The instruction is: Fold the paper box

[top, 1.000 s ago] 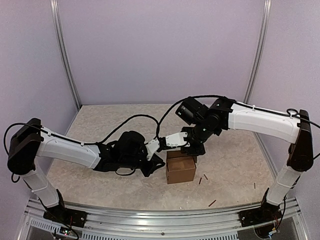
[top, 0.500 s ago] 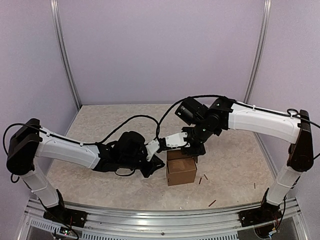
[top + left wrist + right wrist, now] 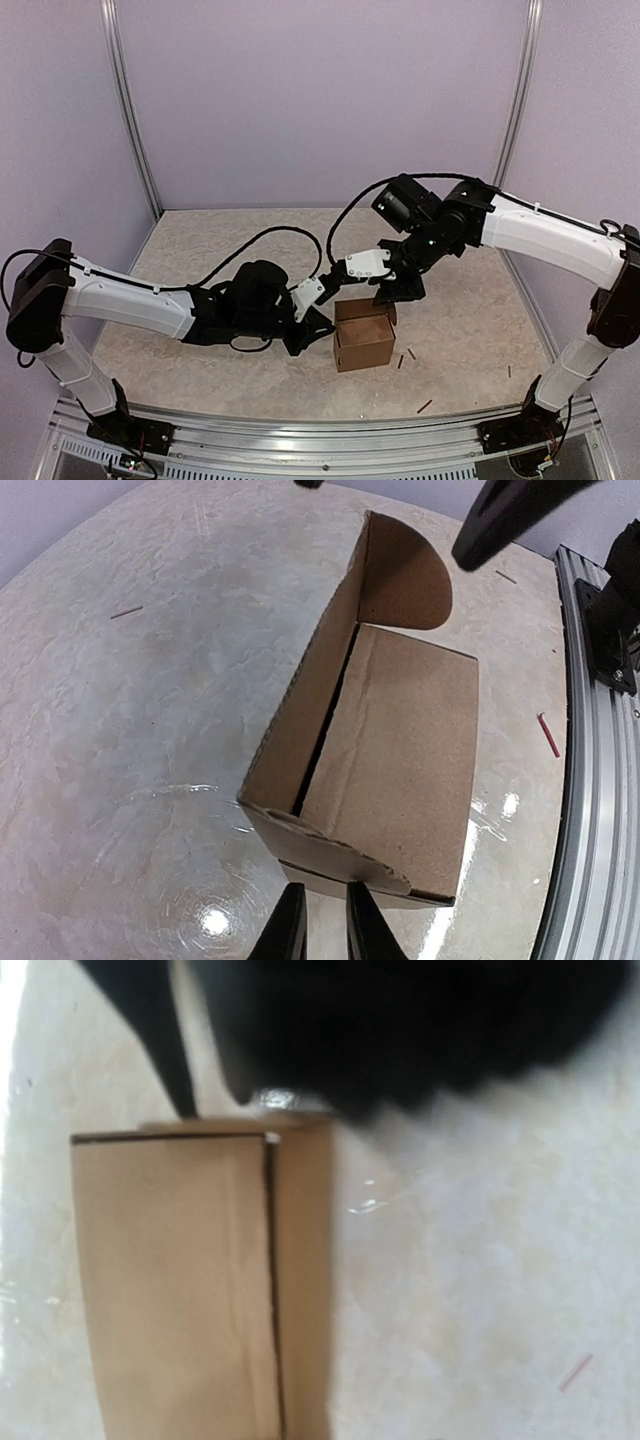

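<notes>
- Fingers (image 3: 288, 927) of left gripper (image 3: 325, 920) nearly meet at the box's (image 3: 400, 750) end; pinching it or not, unclear.
- Right gripper (image 3: 398, 296) spread above its raised flap (image 3: 405, 575), mid-table (image 3: 220, 250).
- Risk: pushing the flap skids the unbraced box.

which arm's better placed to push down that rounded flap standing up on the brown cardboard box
Right. The right gripper hovers above the brown cardboard box at the end where the rounded flap stands upright, one finger beside it. The left gripper sits low at the opposite end.
</notes>
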